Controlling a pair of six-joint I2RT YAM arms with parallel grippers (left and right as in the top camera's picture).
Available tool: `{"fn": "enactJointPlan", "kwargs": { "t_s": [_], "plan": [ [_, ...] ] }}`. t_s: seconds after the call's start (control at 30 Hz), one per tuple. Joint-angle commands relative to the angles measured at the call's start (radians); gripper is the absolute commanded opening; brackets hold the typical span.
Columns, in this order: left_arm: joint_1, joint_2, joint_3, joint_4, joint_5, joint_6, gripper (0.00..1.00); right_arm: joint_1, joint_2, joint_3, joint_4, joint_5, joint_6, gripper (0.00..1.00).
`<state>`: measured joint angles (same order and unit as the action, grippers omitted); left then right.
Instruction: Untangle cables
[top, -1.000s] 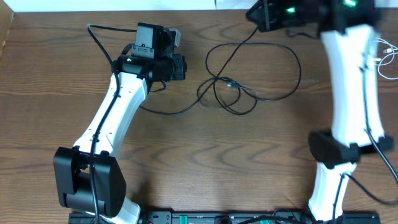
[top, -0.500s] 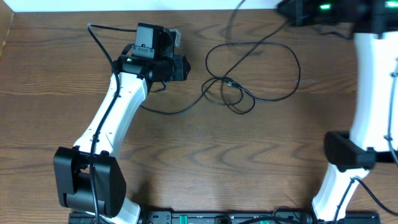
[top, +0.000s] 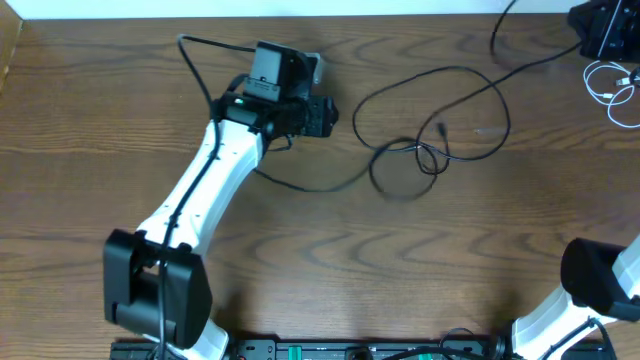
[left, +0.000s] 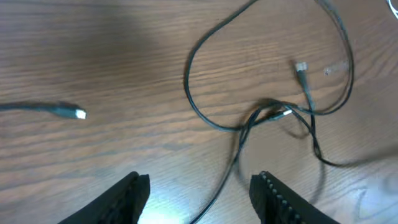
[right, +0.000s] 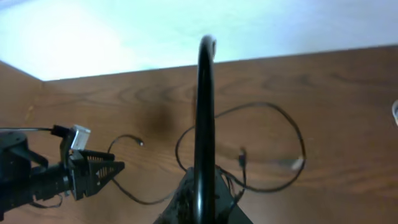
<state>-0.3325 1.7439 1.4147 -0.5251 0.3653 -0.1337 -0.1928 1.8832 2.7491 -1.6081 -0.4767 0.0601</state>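
Observation:
The black cable (top: 455, 75) lies in loose loops mid-table, with a crossing knot (top: 425, 157) and a tail running left toward my left gripper (top: 325, 115). In the left wrist view the left gripper (left: 199, 186) stands open, and the black cable (left: 217, 193) passes on the table between its jaws, untouched. A plug end (left: 78, 114) rests to the left and another plug (left: 300, 65) lies inside the loop. At the far right corner my right gripper (top: 600, 30) is shut on the black cable (right: 205, 93), which arches up from its fingers (right: 186, 202). The white cable (top: 605, 85) is coiled at the right edge.
The left arm (top: 200, 200) stretches diagonally across the left half of the wooden table (top: 330, 270). The table's far edge (top: 300, 14) meets a white surface just behind both grippers. A black rail (top: 350, 350) runs along the front edge.
The left gripper has opened, and it has shifted right. The right arm has swung right, dragging the loops and knot rightward.

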Motion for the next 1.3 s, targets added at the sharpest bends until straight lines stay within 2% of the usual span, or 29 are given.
{"fn": "enactJointPlan", "kwargs": {
  "t_s": [0.0, 0.37, 0.6, 0.77, 1.27],
  "plan": [
    [-0.042, 0.069, 0.011, 0.028, 0.009, 0.002, 0.58, -0.007, 0.023, -0.002, -0.013, 0.018, 0.001, 0.01],
    [-0.205, 0.138, 0.011, 0.041, 0.004, -0.002, 0.59, -0.005, 0.05, -0.003, -0.031, 0.019, 0.001, 0.01],
    [-0.279, 0.228, 0.01, 0.041, -0.15, -0.021, 0.59, -0.006, 0.05, -0.003, -0.037, 0.027, -0.01, 0.01],
    [-0.292, 0.284, 0.01, 0.046, -0.246, -0.021, 0.59, -0.006, 0.05, -0.003, -0.038, 0.027, -0.01, 0.01],
    [-0.292, 0.375, 0.01, 0.129, -0.248, -0.021, 0.59, -0.005, 0.05, -0.003, -0.039, 0.031, -0.01, 0.01]
  ]
}}
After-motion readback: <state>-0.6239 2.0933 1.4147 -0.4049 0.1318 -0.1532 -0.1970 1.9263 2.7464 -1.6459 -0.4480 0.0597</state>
